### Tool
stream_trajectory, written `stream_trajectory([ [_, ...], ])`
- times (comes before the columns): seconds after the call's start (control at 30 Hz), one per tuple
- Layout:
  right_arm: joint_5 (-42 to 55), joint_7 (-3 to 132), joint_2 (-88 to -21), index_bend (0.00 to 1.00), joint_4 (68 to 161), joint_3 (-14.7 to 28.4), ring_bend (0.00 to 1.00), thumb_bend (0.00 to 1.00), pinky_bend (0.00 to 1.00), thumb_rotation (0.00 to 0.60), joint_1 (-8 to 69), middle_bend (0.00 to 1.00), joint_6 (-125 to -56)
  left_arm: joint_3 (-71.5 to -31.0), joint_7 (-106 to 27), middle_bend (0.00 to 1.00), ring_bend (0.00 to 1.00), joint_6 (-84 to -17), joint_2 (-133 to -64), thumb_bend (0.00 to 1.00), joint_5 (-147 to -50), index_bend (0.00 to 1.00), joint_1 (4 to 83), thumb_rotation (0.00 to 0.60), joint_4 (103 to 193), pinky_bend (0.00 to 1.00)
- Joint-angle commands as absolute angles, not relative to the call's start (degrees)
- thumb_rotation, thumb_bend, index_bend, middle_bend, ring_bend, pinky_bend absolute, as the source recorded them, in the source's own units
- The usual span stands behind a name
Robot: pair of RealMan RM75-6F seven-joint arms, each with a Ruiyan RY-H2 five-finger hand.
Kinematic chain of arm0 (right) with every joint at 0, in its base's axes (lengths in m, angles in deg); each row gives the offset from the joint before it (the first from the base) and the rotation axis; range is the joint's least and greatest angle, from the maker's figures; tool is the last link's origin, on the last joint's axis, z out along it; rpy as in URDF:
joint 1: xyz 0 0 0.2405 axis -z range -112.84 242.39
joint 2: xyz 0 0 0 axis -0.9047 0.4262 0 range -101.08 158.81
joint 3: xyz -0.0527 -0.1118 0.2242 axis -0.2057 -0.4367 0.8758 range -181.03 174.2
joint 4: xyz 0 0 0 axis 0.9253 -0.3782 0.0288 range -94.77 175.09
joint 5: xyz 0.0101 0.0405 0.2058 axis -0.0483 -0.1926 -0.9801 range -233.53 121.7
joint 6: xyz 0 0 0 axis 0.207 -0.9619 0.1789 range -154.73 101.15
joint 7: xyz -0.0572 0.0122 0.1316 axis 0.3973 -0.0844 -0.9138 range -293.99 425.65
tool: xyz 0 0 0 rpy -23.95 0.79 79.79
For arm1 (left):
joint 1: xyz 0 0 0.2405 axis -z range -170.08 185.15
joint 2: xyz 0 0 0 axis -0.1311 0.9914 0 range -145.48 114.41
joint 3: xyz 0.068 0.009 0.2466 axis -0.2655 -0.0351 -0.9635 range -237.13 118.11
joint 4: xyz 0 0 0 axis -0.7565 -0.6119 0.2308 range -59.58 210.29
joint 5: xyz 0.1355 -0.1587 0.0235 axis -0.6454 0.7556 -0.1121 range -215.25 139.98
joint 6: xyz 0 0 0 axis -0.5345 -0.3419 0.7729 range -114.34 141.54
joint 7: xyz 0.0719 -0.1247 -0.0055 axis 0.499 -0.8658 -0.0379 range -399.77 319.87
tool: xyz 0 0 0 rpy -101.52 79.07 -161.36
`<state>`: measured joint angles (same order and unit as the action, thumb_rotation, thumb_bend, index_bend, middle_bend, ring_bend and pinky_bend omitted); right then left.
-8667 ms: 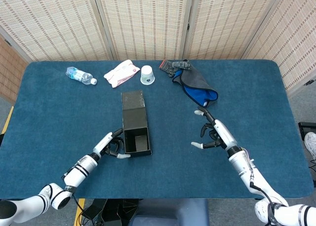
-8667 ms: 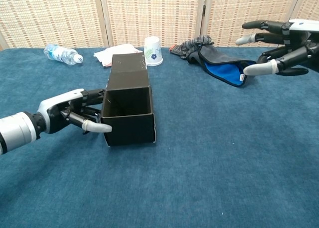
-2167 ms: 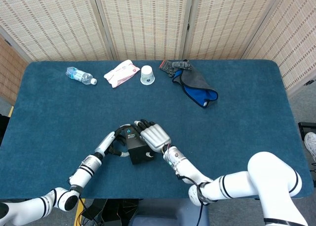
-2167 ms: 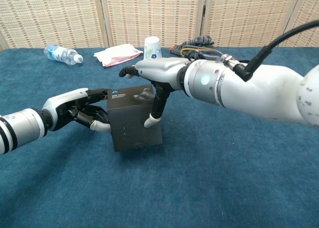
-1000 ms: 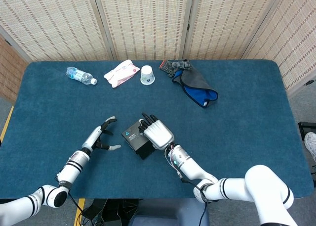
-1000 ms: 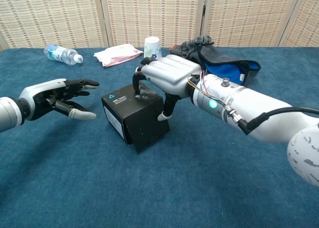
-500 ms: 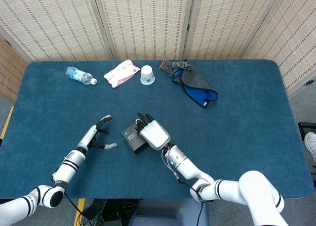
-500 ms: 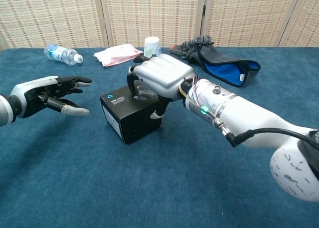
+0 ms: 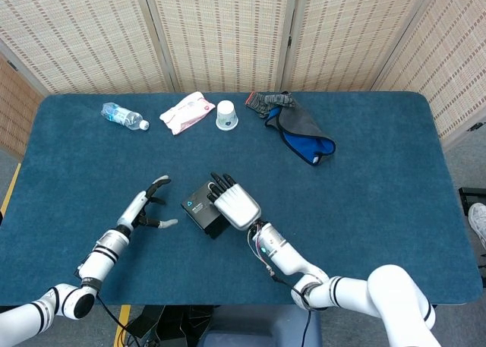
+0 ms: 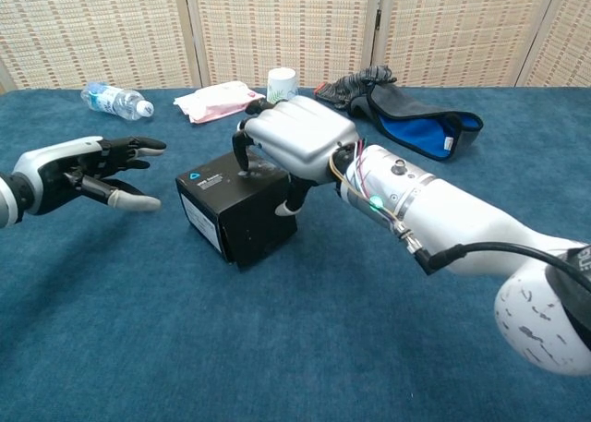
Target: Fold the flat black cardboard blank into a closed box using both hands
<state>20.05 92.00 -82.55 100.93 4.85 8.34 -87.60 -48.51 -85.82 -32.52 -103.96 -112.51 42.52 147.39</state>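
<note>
The black cardboard box (image 9: pixel 199 206) stands closed on the blue table, a small blue logo on its top face (image 10: pixel 214 194). My right hand (image 9: pixel 236 204) lies over the box from the right. Its fingers (image 10: pixel 247 140) curl down onto the top and far edge, and its thumb presses the right side, so it grips the box. My left hand (image 9: pixel 149 207) hovers to the left of the box, apart from it, fingers spread and holding nothing (image 10: pixel 89 176).
Along the far edge lie a water bottle (image 9: pixel 123 117), a pink-and-white tissue packet (image 9: pixel 187 111), a paper cup (image 9: pixel 226 115) and a grey-and-blue cloth (image 9: pixel 302 131). Woven screens stand behind the table (image 9: pixel 395 195).
My right hand has shifted the box a little to the left and turned it slightly. My left hand has drawn a bit further left and stays spread.
</note>
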Motion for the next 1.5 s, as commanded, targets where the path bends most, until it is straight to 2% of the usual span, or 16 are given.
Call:
stream_trajectory([
  [0.03,20.15,92.02,-82.14,0.43,101.67,5.21,0.12,0.07,0.19,0.6,8.63,0.24,-87.41,-48.5,-85.67,0.0,0.0,-32.81,-103.71,0.15,-112.64,0.1,42.44,0.6,147.66,0.27],
  [0.1,19.82,91.59,-81.13,0.4,103.78,5.85,0.12,0.07,0.19,0.6,9.19,0.22,-87.42,-48.48,-85.25,0.0,0.0,-33.42,-103.4,0.15,-112.8,0.1,42.27,0.6,148.02,0.27],
  [0.23,17.83,91.32,-76.0,0.14,112.39,7.4,0.1,0.05,0.19,0.6,11.14,0.14,-87.25,-48.48,-83.9,0.0,0.0,-35.05,-101.99,0.15,-113.41,0.1,41.8,0.6,149.71,0.27],
  [0.4,14.85,92.04,-66.51,0.07,125.06,8.34,0.09,0.05,0.19,0.6,14.96,0.12,-88.37,-48.6,-80.72,0.0,0.0,-38.02,-99.26,0.15,-114.29,0.09,40.77,0.6,152.94,0.27],
  [0.57,10.06,89.03,-55.22,0.08,138.06,8.92,0.1,0.06,0.23,0.6,20.75,0.15,-90.36,-48.32,-74.64,0.0,0.0,-42.87,-95.85,0.15,-113.14,0.09,38.29,0.6,157.23,0.27],
  [0.7,10.78,86.99,-50.65,0.18,141.75,8.13,0.2,0.13,0.4,0.6,24.03,0.27,-92.97,-48.18,-70.76,0.0,0.0,-45.7,-94.16,0.15,-111.82,0.09,36.59,0.6,159.68,0.27],
  [0.8,13.16,82.99,-44.89,0.27,144.63,5.71,0.27,0.18,0.49,0.6,29.72,0.32,-97.6,-49.01,-63.23,0.0,0.01,-50.74,-91.11,0.15,-110.72,0.09,33.4,0.6,162.96,0.27],
  [0.9,16.06,79.94,-41.19,0.3,145.62,3.33,0.3,0.21,0.53,0.6,33.57,0.34,-100.29,-50.09,-57.28,0.0,0.01,-54.21,-88.41,0.15,-110.05,0.1,30.88,0.6,166.57,0.27],
  [1.27,24.27,68.88,-32.29,0.31,144.45,-4.27,0.31,0.21,0.54,0.6,44.73,0.33,-106.24,-56.02,-41.6,0.0,0.01,-68.37,-83.45,0.15,-114.8,0.1,21.24,0.6,173.94,0.27],
  [1.5,27.87,66.8,-32.9,0.31,140.73,-6.22,0.3,0.22,0.49,0.6,50.02,0.29,-110.87,-59.27,-36.68,0.0,0.01,-76.24,-83.89,0.15,-119.12,0.1,15.44,0.6,175.74,0.27],
])
